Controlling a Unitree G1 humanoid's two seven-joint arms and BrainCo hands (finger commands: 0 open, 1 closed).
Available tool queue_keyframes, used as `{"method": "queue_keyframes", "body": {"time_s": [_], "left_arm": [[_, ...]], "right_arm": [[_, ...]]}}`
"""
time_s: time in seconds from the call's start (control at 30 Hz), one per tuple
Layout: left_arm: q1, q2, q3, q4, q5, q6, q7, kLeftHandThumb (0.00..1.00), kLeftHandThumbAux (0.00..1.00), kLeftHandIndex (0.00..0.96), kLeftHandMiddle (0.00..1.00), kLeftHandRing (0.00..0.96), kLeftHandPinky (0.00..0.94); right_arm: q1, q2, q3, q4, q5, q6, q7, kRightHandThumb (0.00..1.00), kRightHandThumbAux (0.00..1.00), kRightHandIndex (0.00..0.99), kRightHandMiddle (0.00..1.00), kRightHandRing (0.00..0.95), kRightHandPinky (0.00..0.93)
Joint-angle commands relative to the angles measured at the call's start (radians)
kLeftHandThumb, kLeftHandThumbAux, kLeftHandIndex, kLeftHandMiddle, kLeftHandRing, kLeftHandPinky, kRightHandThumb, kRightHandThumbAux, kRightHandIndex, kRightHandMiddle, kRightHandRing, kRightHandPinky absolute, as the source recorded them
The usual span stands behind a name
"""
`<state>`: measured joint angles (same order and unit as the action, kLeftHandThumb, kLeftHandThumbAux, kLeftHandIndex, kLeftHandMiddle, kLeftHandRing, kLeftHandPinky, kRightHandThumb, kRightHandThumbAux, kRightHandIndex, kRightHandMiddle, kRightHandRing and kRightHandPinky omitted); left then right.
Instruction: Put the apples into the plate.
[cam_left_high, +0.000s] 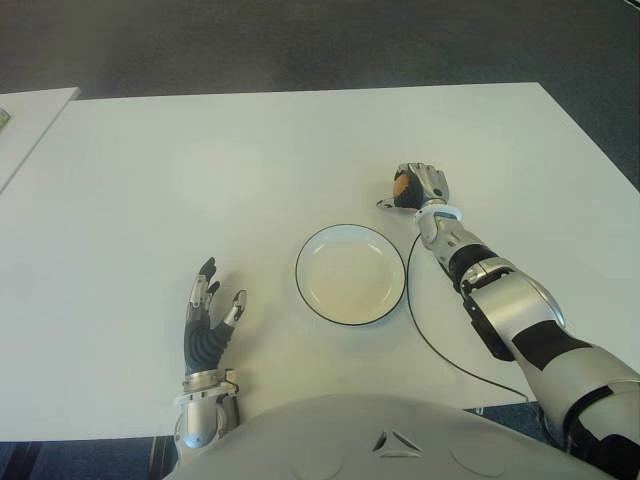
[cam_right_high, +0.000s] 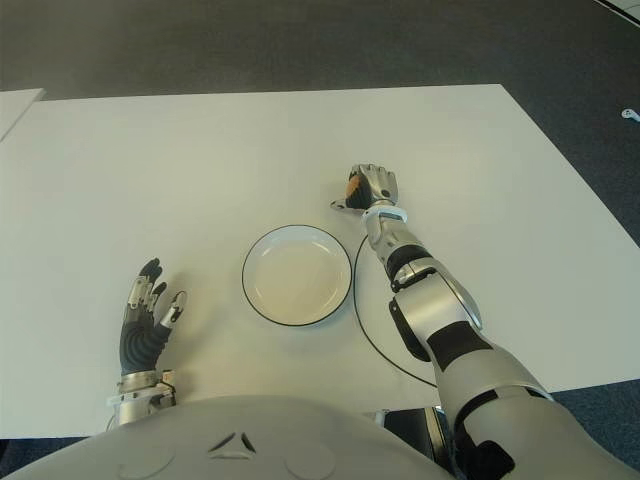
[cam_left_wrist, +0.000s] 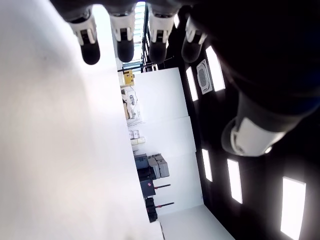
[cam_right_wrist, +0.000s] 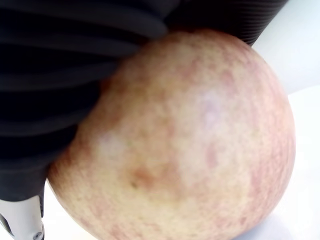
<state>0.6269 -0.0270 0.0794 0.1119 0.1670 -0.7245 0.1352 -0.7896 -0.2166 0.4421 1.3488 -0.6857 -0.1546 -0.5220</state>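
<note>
White table (cam_left_high: 200, 160) bears the right robot hand (cam_left_high: 418, 187) clenched around a blotchy yellow-red apple (cam_right_wrist: 185, 145) beyond the plate (cam_left_high: 350, 273).

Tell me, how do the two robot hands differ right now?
The right robot hand is curled around an apple, beyond the plate; the left robot hand holds nothing, fingers spread. The right arm reaches far forward; the left stays near the body, left of the plate. Both are over the white table.
</note>
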Motion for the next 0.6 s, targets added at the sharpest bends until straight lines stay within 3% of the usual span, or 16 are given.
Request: {"method": "queue_keyframes", "body": {"time_s": [0.03, 0.6], "left_arm": [[0.008, 0.002, 0.005, -0.003, 0.004, 0.026, 0.011, 0.097, 0.617, 0.058, 0.026, 0.013, 0.004], [-0.022, -0.008, -0.003, 0.012, 0.012, 0.032, 0.020, 0.105, 0.618, 0.065, 0.039, 0.027, 0.020]], "right_arm": [[0.077, 0.023, -0.008, 0.037, 0.016, 0.007, 0.059, 0.728, 0.709, 0.442, 0.810, 0.768, 0.529], [0.069, 0.018, -0.034, 0.038, 0.021, 0.010, 0.076, 0.727, 0.708, 0.442, 0.807, 0.758, 0.502]]}}
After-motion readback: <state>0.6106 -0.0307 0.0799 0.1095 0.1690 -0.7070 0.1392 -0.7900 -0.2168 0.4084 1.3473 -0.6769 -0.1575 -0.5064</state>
